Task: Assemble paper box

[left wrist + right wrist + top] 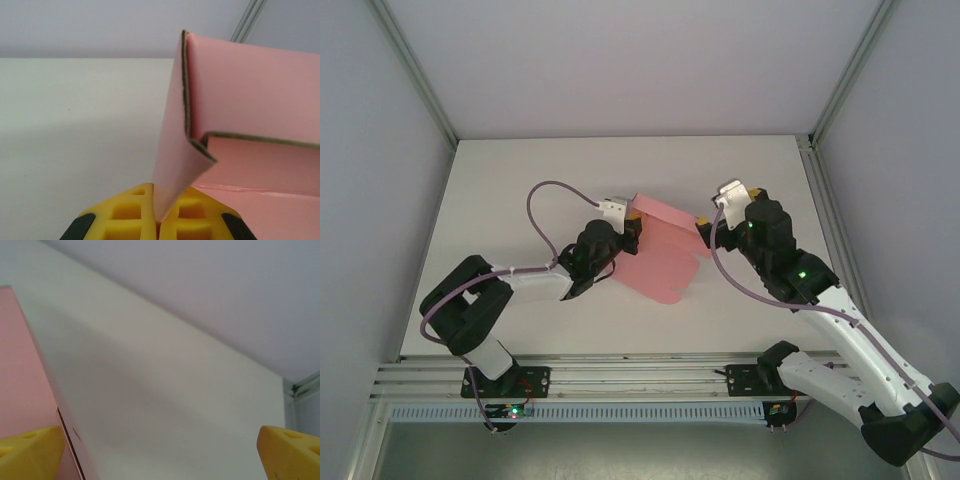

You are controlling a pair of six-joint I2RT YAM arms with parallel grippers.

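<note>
The paper box (665, 255) is held up over the counter (520, 190), mid-fold.
The left end effector (156, 220) is pinching its raised flap; the right end effector (708, 226) is standing wide beside its right edge. Folding slowly along the crease is looking wisest.

Soft, even light; blurry wrist views
</note>
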